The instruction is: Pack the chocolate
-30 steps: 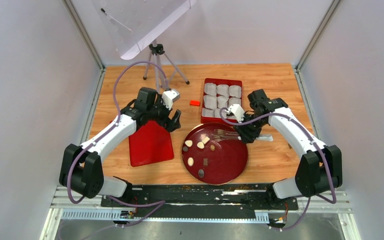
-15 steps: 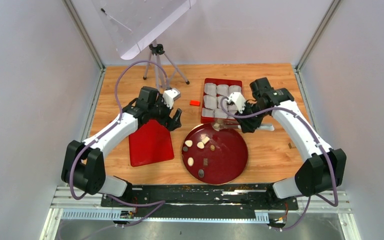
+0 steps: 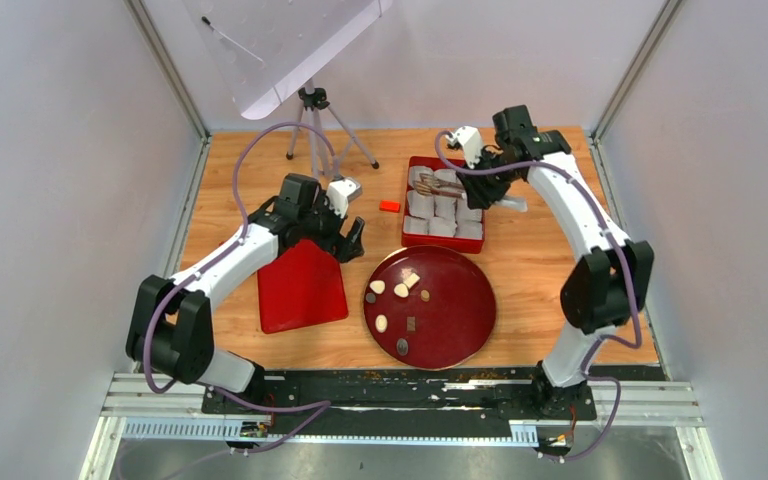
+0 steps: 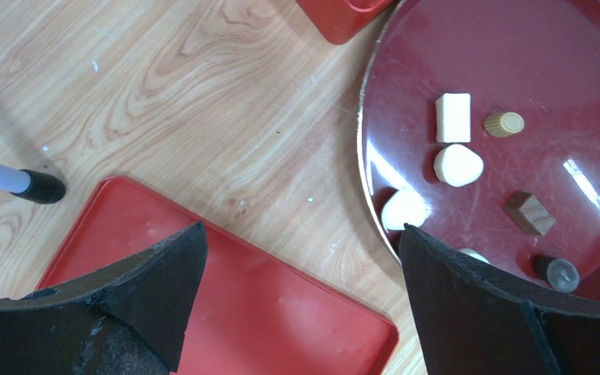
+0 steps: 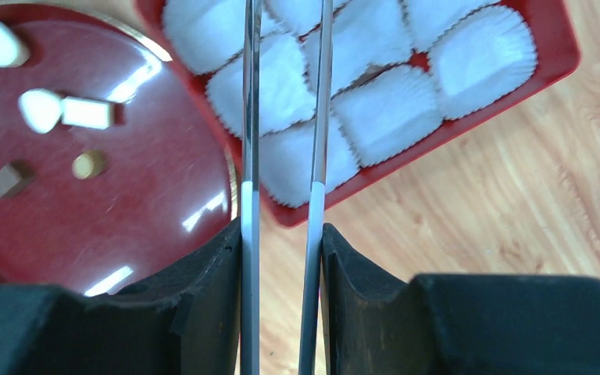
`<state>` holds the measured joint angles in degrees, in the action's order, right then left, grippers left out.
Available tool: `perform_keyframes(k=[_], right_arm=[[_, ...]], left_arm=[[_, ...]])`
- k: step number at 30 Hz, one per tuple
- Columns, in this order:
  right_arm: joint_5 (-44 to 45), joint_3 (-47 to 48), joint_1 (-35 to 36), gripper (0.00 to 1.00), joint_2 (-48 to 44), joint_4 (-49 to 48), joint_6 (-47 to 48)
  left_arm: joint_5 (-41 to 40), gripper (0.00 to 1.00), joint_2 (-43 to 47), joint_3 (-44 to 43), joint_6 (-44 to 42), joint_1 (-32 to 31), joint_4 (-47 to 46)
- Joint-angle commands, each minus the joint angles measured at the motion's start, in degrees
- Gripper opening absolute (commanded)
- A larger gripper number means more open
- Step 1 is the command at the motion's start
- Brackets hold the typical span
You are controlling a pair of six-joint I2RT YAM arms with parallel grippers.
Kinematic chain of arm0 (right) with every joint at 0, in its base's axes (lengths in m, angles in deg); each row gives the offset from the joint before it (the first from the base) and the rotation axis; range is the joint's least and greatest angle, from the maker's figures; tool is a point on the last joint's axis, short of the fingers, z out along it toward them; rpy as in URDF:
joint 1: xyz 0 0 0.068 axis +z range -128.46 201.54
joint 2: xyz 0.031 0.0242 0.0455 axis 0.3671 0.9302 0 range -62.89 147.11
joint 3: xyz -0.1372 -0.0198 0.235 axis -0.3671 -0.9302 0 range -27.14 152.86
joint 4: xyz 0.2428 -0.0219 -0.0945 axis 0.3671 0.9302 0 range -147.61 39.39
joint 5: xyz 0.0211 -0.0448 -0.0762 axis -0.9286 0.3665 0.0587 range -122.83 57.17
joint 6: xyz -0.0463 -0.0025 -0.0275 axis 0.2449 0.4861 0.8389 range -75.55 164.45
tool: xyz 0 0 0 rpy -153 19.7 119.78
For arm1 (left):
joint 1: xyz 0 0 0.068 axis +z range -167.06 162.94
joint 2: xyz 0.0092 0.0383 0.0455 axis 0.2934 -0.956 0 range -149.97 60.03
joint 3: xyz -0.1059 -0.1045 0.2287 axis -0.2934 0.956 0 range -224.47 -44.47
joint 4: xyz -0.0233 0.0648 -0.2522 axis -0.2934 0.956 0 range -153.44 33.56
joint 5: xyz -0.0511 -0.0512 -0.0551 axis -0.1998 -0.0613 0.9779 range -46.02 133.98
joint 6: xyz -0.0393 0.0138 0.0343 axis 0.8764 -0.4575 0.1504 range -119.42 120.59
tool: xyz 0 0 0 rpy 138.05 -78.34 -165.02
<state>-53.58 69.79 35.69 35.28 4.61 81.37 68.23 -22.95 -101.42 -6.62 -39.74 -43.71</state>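
Several chocolate pieces [image 3: 401,290], cream and dark brown, lie on the left half of a round dark red plate [image 3: 470,330]. They also show in the left wrist view [image 4: 458,166] and the right wrist view [image 5: 39,108]. My right gripper [image 3: 487,190] is shut on metal tongs [image 3: 440,185], held over the red box [image 3: 407,235] of white paper cups [image 5: 391,113]. The tong arms [image 5: 250,117] run between its fingers [image 5: 281,230]. The tong tips are out of the wrist view, and I cannot tell whether they hold a piece. My left gripper [image 3: 345,240] is open and empty above the red lid [image 4: 226,312].
A small orange-red block [image 3: 390,206] lies left of the box. A tripod [image 3: 315,130] stands at the back left under a tilted clear panel. The red lid [image 3: 302,290] lies flat left of the plate. White walls close in both sides.
My right arm has swung the tongs from the plate's far edge back over the red box. The left arm has stayed nearly still. The pieces on the plate look unchanged.
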Motion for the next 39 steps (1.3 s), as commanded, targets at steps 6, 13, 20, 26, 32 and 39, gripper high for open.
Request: perform_keyframes(k=[6, 13, 20, 26, 32, 39], right_arm=[[6.57, 13.81, -0.42, 0.10, 13.25, -7.31, -3.07], [6.90, 16.14, -0.61, 0.17, 19.10, -8.47, -3.59], [7.55, 19.18, -0.62, 0.20, 22.13, -9.35, -4.27], [7.79, 19.65, -0.61, 0.39, 23.11, -9.65, -5.32], [5.98, 20.33, -0.53, 0.44, 21.99, -9.07, -6.08], [6.27, 16.16, -0.66, 0.36, 14.96, -7.74, -4.49]], left_arm=[[7.89, 1.00, 4.52, 0.39, -2.81, 0.09, 0.45], [8.76, 0.99, 5.95, 1.29, -3.77, 0.09, 0.81], [9.10, 0.99, 6.16, 1.31, -3.97, 0.09, 0.89], [9.88, 0.99, 5.96, 1.19, -3.87, 0.08, 1.04], [10.20, 0.99, 5.72, 1.03, -3.74, 0.09, 0.88], [8.95, 0.99, 5.74, 1.53, -3.69, 0.09, 0.19]])
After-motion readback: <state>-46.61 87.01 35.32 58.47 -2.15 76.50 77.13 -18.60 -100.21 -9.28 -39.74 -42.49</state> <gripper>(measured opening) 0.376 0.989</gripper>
